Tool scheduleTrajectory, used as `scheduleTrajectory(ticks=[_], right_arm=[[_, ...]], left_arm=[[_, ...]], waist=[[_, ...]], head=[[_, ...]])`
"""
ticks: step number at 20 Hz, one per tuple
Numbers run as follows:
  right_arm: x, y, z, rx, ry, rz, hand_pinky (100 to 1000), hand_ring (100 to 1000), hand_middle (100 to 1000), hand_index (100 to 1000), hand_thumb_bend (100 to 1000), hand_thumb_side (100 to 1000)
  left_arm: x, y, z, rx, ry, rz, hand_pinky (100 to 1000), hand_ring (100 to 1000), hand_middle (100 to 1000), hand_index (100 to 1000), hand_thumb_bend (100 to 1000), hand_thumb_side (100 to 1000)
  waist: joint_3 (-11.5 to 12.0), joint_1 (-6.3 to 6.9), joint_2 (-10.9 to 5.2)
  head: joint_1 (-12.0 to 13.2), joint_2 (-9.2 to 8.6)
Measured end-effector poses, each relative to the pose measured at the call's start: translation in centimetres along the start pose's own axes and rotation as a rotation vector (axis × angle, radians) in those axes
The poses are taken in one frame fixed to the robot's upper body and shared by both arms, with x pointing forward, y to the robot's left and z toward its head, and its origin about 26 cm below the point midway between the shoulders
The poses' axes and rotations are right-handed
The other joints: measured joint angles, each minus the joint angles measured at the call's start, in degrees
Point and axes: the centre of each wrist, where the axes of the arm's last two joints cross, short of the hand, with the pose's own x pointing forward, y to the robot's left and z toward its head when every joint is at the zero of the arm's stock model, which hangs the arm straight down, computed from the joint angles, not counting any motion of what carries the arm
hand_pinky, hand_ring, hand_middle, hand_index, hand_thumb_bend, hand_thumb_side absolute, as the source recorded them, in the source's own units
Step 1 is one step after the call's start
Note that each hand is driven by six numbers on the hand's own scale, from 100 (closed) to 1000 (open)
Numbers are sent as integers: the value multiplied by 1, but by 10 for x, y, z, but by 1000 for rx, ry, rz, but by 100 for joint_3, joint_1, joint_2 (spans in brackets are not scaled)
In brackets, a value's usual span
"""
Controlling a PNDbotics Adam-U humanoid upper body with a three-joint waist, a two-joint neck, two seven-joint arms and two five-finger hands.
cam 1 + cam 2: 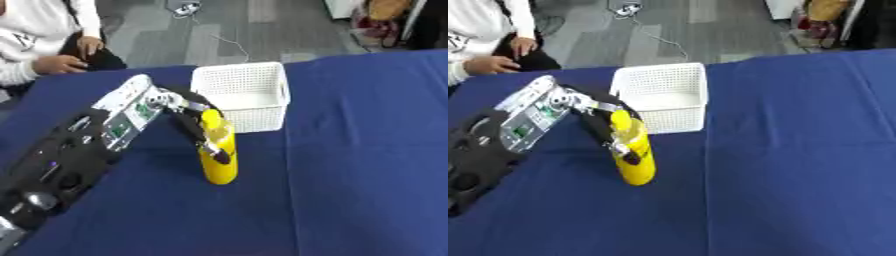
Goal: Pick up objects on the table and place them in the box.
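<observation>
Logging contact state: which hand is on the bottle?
The left hand: its fingers curl round the yellow bottle beside the white basket. No right hand in view.

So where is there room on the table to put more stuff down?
The blue table is bare right of the white basket and the yellow bottle, also in front of them. It's crowded left, where the left hand curls its fingers round the bottle.

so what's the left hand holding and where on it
The left hand holds the yellow bottle, fingers curled round its side, upper to middle part.
</observation>
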Motion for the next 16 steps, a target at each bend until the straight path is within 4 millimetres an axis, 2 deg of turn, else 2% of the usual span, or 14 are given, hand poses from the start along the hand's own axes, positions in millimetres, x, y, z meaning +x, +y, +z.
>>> scheduleTrajectory(ticks=[8,9,10,11,12,13,16], right_arm=[[0,0,-1,1,-3,-3,184,254,320,451,100,855],[0,0,-1,1,-3,-3,184,254,320,451,100,857],[0,0,-1,1,-3,-3,184,254,320,451,100,857],[0,0,-1,1,-3,-3,184,254,320,451,100,857],[0,0,-1,1,-3,-3,184,254,320,451,100,856],[0,0,-1,0,-3,-3,184,254,320,451,100,856],[0,0,-1,0,-3,-3,184,254,320,451,100,856]], left_arm=[[-1,0,1,4,-1,0,688,716,841,934,697,690],[-2,1,1,5,-3,2,640,666,787,902,623,675],[-3,0,1,8,-5,6,648,675,796,908,630,676],[-3,0,1,14,-7,10,609,620,727,859,573,671],[-4,-1,1,25,-10,15,622,637,749,877,595,672],[-4,-1,2,39,-12,22,514,542,642,803,540,672],[-6,-2,1,93,-24,48,444,492,591,764,505,687]], waist=[[-12,0,20],[-12,0,21],[-12,0,21],[-12,-1,21],[-12,-1,21],[-12,-1,22],[-14,-2,22]], head=[[2,-43],[2,-43],[2,-43],[2,-43],[2,-43],[2,-44],[2,-44]])
